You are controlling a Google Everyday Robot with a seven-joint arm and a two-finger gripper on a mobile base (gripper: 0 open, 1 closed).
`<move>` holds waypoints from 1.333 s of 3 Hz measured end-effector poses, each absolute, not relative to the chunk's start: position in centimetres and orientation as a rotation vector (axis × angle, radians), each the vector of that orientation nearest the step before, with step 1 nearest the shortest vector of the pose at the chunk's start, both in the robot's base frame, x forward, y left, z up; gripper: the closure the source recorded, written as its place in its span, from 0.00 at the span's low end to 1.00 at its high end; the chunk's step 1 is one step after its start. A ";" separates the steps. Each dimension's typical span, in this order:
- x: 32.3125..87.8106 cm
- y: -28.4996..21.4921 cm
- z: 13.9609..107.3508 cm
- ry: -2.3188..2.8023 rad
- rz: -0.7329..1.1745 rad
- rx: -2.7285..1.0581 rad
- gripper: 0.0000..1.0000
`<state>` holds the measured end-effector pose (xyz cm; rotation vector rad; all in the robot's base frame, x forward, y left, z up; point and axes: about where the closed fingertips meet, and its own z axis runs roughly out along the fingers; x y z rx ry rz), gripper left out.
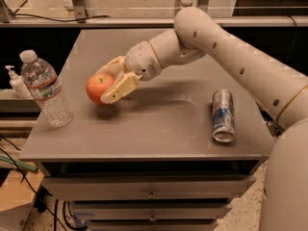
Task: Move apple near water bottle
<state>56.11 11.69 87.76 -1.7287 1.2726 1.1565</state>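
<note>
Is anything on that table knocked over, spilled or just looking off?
Only the can: it lies on its side at the right of the table, not standing. No spill shows. The bottle stands upright at the left, and the gripper is letting go of the apple to its right.

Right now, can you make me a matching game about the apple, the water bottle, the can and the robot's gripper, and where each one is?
Things:
1. apple
2. water bottle
3. drink can
4. gripper

Places or states:
A. lying on its side on the right part of the table
B. standing upright near the table's left edge
C. red-orange, being let go by the gripper
D. cream-coloured, opening around the apple, over the table's left-middle part

Pairs: 1-C, 2-B, 3-A, 4-D
</note>
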 end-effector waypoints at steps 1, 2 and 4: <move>54.4 12.7 86.6 1.273 1.211 -1.742 0.36; 53.6 13.2 85.6 1.279 1.239 -1.733 0.13; 53.4 13.4 85.6 1.276 1.243 -1.737 0.00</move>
